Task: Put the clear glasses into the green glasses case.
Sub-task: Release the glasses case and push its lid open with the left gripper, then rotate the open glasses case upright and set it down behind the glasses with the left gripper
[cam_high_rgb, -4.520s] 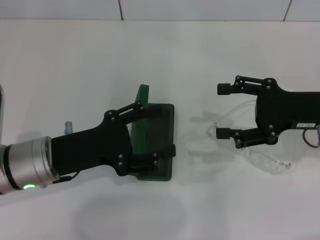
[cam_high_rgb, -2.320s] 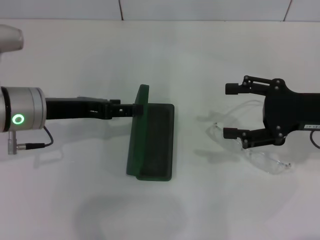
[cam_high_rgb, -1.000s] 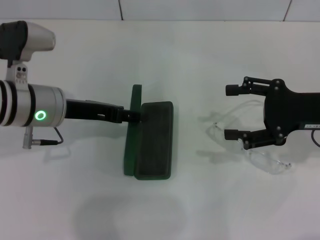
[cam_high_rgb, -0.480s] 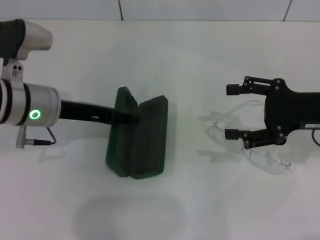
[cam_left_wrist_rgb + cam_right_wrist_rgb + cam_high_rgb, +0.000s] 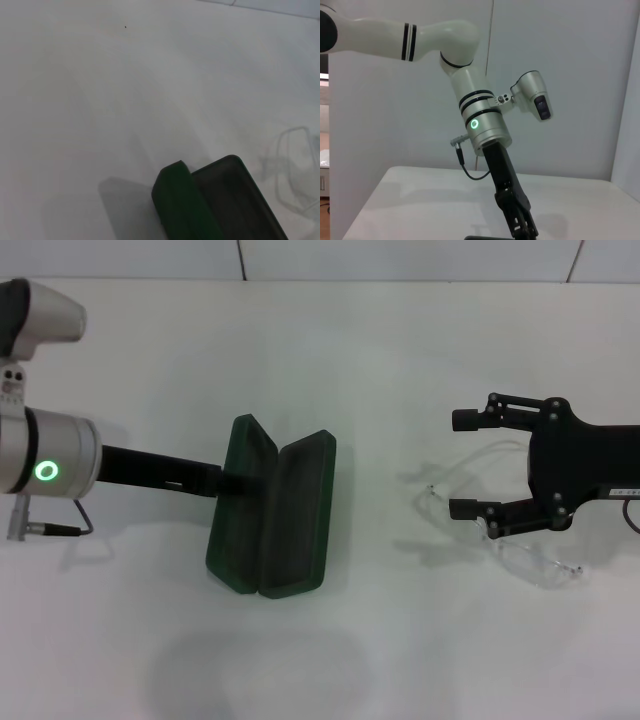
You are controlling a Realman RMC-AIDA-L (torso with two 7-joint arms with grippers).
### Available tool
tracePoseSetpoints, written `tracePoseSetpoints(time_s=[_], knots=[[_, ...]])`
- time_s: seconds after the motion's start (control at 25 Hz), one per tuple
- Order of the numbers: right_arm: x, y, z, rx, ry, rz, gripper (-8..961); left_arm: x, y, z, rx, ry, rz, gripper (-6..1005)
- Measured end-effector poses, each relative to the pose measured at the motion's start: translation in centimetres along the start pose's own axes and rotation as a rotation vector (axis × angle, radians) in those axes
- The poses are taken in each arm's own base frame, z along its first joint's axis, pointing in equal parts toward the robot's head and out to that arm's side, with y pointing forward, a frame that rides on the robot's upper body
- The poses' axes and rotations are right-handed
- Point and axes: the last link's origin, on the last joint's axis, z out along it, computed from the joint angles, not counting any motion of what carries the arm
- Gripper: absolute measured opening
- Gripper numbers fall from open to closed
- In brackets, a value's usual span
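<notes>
The green glasses case (image 5: 272,515) stands open in a V on the white table, its lid (image 5: 240,502) to the left of its dark-lined base (image 5: 298,510). My left gripper (image 5: 234,481) shows edge-on, its tip against the lid's upper part. The left wrist view holds the case's far end. The clear glasses (image 5: 525,555) rest on the table at the right and appear faintly in the left wrist view (image 5: 292,165). Above their left part hovers my right gripper (image 5: 462,464), open, with nothing between its fingers.
The white table (image 5: 330,360) stretches all round the case and the glasses, and a tiled wall runs along its far edge. The right wrist view looks across at my left arm (image 5: 480,125) reaching down toward the table.
The case, its lid upright before, has tipped over to the left and now stands open in a V. My left arm has drawn back to the left. The right arm and the glasses have stayed put.
</notes>
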Motion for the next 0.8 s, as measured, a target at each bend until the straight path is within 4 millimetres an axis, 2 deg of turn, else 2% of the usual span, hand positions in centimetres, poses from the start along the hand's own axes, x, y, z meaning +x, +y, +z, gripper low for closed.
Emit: tracePoseSetpoints(time_s=[0.44,0.8], knots=[[0.0,0.0,0.0,-0.002,0.002,-0.009,874,0.9,0.2,0.1,0.010,-0.026,0.045,308],[0.3,0.3,-0.4,0.004,0.006,-0.008,874,2.3,0.7,0.5,0.039,-0.048,0.157,206]])
